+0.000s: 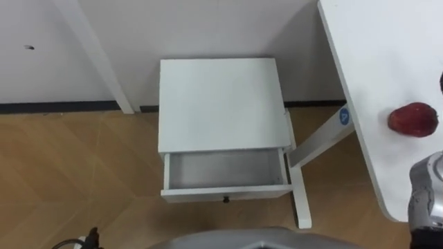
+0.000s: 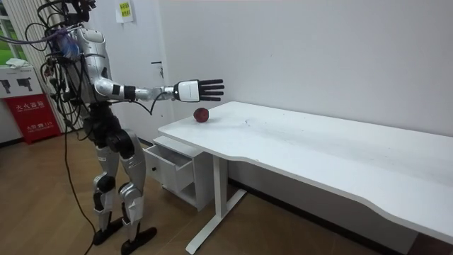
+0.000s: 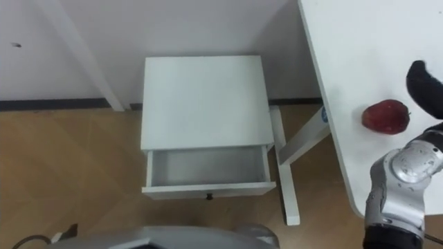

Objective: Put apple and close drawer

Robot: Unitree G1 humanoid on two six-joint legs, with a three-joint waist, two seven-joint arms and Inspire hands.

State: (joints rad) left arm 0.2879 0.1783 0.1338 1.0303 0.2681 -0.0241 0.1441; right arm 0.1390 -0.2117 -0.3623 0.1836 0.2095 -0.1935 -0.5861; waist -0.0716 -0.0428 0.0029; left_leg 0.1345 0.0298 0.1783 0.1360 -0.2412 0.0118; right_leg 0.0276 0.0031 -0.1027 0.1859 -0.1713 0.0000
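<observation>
Where the eye views look straight down, a wood floor laid in a herringbone pattern is seen at the left. One small white cabinet is set against the wall, its top flat, square and bare. Its one drawer is pulled out toward the robot; the smooth pale inside is shown from above with nothing lying in it, and one small dark knob is fixed at the middle of the front panel. In the room view, the side, front and part of the inside of that drawer can be seen.

Just right of the cabinet, one white metal leg rises to one white table with a smooth top and rounded corner. One apple, dark red, round and glossy, is found on the table near its end (not in the drawer, and not held).

Beside it, the silver forearm enters from the lower right. The right hand is seen whole in the room view: it is held out level above the apple, apart from it, with its dark fingers straight, spread and grasping nothing. There the robot is shown standing upright before the cabinet.
</observation>
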